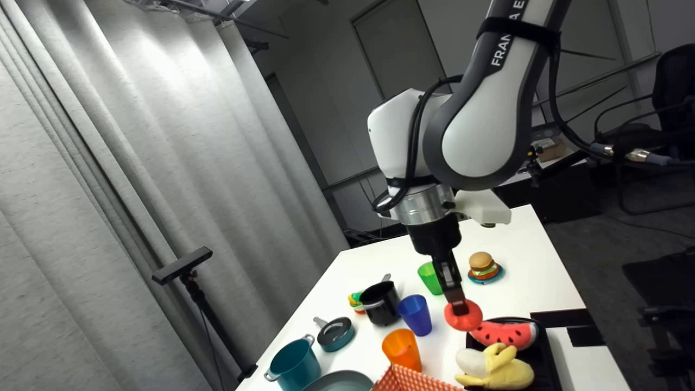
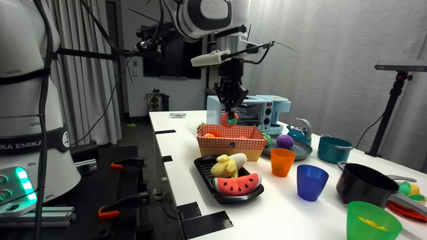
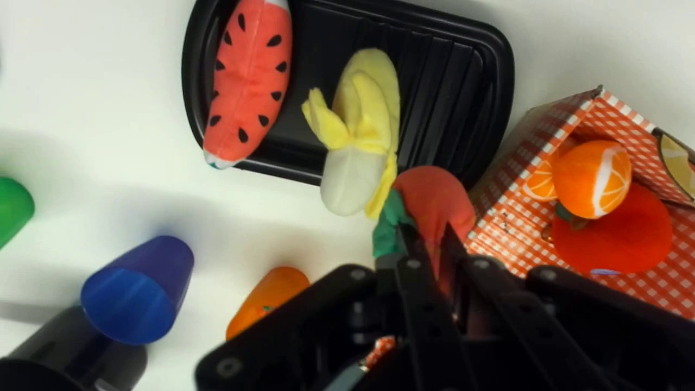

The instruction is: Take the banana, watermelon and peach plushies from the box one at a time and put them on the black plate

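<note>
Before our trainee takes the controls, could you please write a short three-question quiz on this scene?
1. True or false: the banana and the watermelon both lie on the black plate.
2. What does the end effector hold in the air?
3. Which cup stands nearest the checked box: A) green, B) blue, C) orange?

Key: 1. True. 2. A red plush with green on it. 3. C, the orange cup.

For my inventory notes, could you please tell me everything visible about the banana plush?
The banana plush looks like soft fabric: yellow body, yellow peel flaps, pale rounded tip. It lies on the black plate, beside the watermelon plush, its pale end jutting past the rim. Nothing grips it.
</note>
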You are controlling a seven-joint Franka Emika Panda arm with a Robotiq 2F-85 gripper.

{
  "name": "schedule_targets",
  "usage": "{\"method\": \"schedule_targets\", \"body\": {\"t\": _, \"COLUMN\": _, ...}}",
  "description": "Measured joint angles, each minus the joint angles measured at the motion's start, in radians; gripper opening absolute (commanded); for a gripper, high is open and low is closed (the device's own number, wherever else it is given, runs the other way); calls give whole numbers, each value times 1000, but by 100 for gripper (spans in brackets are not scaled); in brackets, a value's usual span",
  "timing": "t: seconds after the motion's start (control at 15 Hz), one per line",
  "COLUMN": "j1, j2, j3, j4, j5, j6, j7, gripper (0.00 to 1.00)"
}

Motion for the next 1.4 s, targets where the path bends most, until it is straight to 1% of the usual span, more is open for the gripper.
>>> {"method": "schedule_targets", "body": {"t": 0.27, "j1": -28, "j2": 0, "j3": -36, "j4": -27, "j5": 43, "j6": 5, "j7": -1, "gripper": 3}}
{"method": "schedule_targets", "body": {"t": 0.4, "j1": -38, "j2": 5, "j3": -47, "j4": -31, "j5": 47, "j6": 13, "j7": 0, "gripper": 3}}
{"method": "schedule_targets", "body": {"t": 1.07, "j1": -70, "j2": 83, "j3": -63, "j4": -22, "j5": 47, "j6": 59, "j7": 1, "gripper": 3}}
{"method": "schedule_targets", "body": {"t": 1.4, "j1": -76, "j2": 135, "j3": -63, "j4": 12, "j5": 47, "j6": 61, "j7": 1, "gripper": 3}}
